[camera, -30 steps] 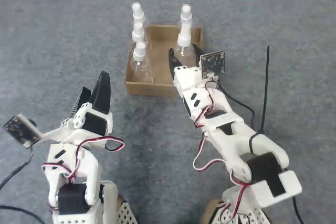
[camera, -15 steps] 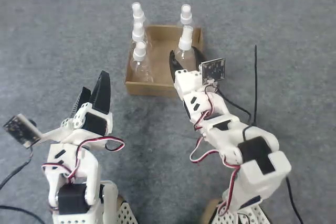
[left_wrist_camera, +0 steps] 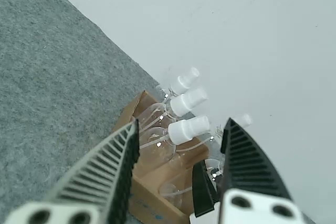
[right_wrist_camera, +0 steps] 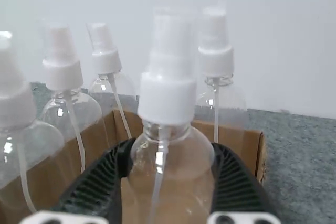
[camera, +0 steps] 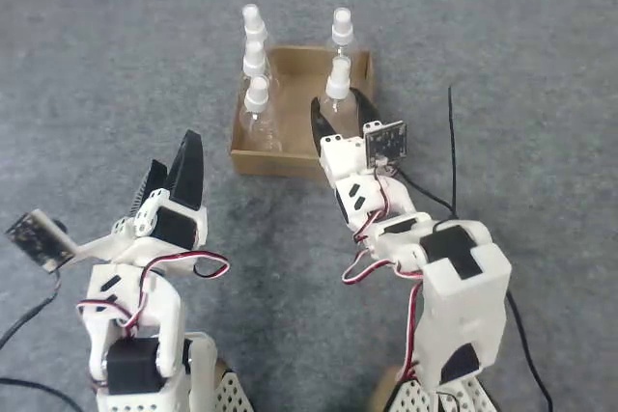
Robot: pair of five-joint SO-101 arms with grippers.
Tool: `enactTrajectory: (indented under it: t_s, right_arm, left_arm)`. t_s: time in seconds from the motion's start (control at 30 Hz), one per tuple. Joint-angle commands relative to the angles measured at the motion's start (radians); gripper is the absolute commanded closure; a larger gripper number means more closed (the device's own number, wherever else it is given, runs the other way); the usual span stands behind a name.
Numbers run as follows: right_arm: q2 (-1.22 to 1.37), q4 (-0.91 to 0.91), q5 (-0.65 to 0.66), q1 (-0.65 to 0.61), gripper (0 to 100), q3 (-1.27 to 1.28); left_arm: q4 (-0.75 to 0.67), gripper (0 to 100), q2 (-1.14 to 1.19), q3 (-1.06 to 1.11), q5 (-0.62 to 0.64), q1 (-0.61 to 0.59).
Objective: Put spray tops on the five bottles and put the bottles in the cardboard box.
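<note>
The right gripper (camera: 337, 113), jaws clamped around the fifth bottle (right_wrist_camera: 170, 166), has drawn it nearer and lower (at the cardboard box's (camera: 253, 156) near-right corner); the left gripper (camera: 179, 163) stays parted, empty.

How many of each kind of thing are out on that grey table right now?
Clear spray bottles: 5
Cardboard box: 1
Robot arms: 2
Total: 8
</note>
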Motion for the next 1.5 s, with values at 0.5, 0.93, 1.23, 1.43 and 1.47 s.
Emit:
enactTrajectory:
  t_s: [0.5,0.93,1.23,1.43,1.47]
  right_arm:
    - [0.036,-0.054,0.017,0.008,91.3,-0.043]
    - [0.030,0.021,0.017,0.007,77.5,-0.040]
    - [0.027,0.022,0.060,0.005,77.4,-0.040]
    - [0.025,0.022,0.074,-0.010,77.4,-0.040]
    - [0.025,0.022,0.074,-0.012,77.4,-0.040]
  left_arm:
    - [-0.029,77,-0.023,-0.001,-0.005,-0.005]
    - [-0.032,77,-0.023,0.004,-0.005,-0.005]
    - [-0.034,77,-0.023,0.004,-0.005,-0.005]
    - [-0.034,77,-0.023,0.007,-0.005,-0.005]
    - [-0.034,77,-0.023,0.007,-0.005,-0.005]
